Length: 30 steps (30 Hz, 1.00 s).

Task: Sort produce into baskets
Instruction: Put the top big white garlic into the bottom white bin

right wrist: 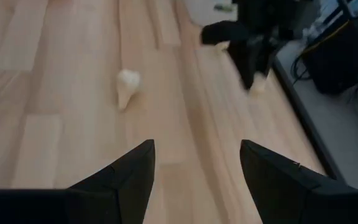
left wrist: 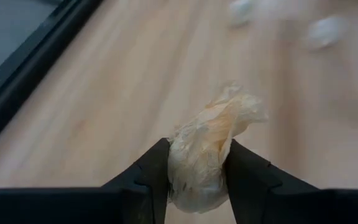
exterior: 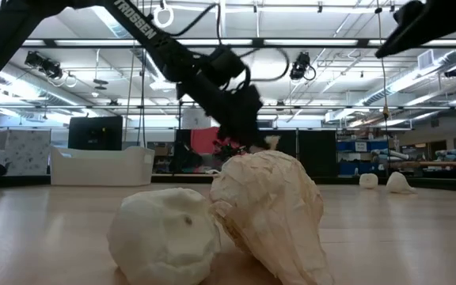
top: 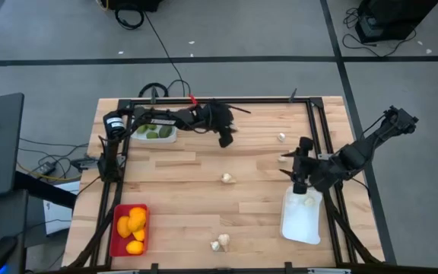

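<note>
Garlic pieces lie scattered over the wooden worktop (top: 204, 171): one near the middle (top: 227, 178), a pair at the near edge (top: 220, 243) that fills the low view's foreground, one toward the far right (top: 281, 138), and another just beside the right arm's pincer (top: 285, 158). One more sits in the white tray on the right (top: 303, 217), at its end nearest the right pincer. A second white tray (top: 156, 133) stands at the far left of the worktop with green fruits (top: 152, 132) inside, and the red tray (top: 131, 230) at the near left corner holds the yellow-orange fruits (top: 131, 224). A black frame rail runs along the far and right sides of the worktop, and cables trail over the floor beyond it.

The left pincer (left wrist: 197, 171) is closed narrowly on a garlic piece (left wrist: 207, 146), papery skin bulging out between its two dark fingers (left wrist: 146, 177); in the low view it hangs raised above the worktop. From above, that arm reaches from its base at the far left across toward the middle of the far side, the pincer (top: 225, 135) just past the tray of green fruits.

The right pincer (right wrist: 197, 168) stands wide and holds nothing, bare wood between its fingers. Its arm angles in from the right edge, the pincer (top: 301, 171) poised by the far end of the right-hand white tray.
</note>
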Each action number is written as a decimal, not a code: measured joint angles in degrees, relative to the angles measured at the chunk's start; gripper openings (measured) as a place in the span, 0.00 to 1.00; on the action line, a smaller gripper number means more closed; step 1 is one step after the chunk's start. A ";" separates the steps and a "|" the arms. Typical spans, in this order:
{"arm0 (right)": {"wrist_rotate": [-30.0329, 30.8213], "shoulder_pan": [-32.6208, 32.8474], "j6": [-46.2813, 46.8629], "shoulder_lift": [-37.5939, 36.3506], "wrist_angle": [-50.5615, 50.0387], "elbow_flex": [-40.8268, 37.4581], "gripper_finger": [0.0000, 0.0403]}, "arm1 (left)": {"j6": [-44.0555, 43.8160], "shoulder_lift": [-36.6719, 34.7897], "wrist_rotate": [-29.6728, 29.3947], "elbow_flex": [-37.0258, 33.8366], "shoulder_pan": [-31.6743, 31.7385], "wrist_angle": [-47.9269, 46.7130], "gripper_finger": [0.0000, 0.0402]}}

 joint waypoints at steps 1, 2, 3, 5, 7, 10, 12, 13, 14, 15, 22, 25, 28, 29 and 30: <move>0.21 -0.95 -2.18 -0.04 1.54 0.00 0.61 | 0.02 0.00 0.90 0.56 -1.07 0.88 0.33; 0.10 -1.95 -4.11 -0.01 2.84 0.00 0.61 | 0.00 0.00 1.49 0.97 -2.20 1.96 0.33; 0.01 -2.96 -5.92 -0.01 4.39 -0.05 0.61 | 0.00 0.00 2.06 1.48 -3.35 2.62 0.33; 0.04 -4.73 -8.91 -0.04 8.21 -0.90 0.61 | -0.04 0.00 2.81 2.77 -5.76 3.17 0.33; -0.03 -6.27 -11.52 0.03 12.00 -2.27 0.61 | -0.03 0.00 3.21 4.21 -8.25 3.03 0.33; -1.12 -8.13 -14.73 0.05 15.88 -3.72 0.61 | 0.01 0.00 3.29 5.78 -11.62 3.06 0.33; -3.12 -9.19 -16.40 0.15 17.13 -4.24 0.61 | 0.00 0.00 3.34 6.87 -13.51 2.68 0.33; -4.55 -9.71 -17.22 0.14 17.90 -4.45 0.60 | 0.00 0.00 3.33 7.40 -14.28 2.75 0.33; -6.19 -10.24 -18.11 0.13 18.84 -4.65 0.60 | 0.00 0.00 3.31 7.84 -14.94 2.95 0.34; -8.15 -10.78 -19.15 0.12 20.07 -4.95 0.60 | 0.00 -0.02 3.27 8.13 -15.51 3.07 0.34; -17.73 -14.41 -25.16 0.16 26.22 -7.42 0.57 | -2.65 -0.02 3.10 9.13 -17.61 3.87 0.35; -19.55 -15.59 -27.25 0.77 27.16 -7.59 0.54 | -4.44 -0.02 3.01 9.13 -18.00 4.42 0.35; -20.40 -16.51 -29.23 1.87 28.12 -7.61 0.50 | -5.48 -0.02 2.77 9.13 -18.52 4.76 0.35; -21.00 -16.75 -29.84 2.31 28.36 -7.61 0.49 | -5.71 0.00 2.76 9.13 -18.67 4.79 0.35; -21.44 -17.00 -30.47 2.84 28.69 -7.63 0.48 | -5.84 0.00 2.62 9.12 -18.90 4.76 0.35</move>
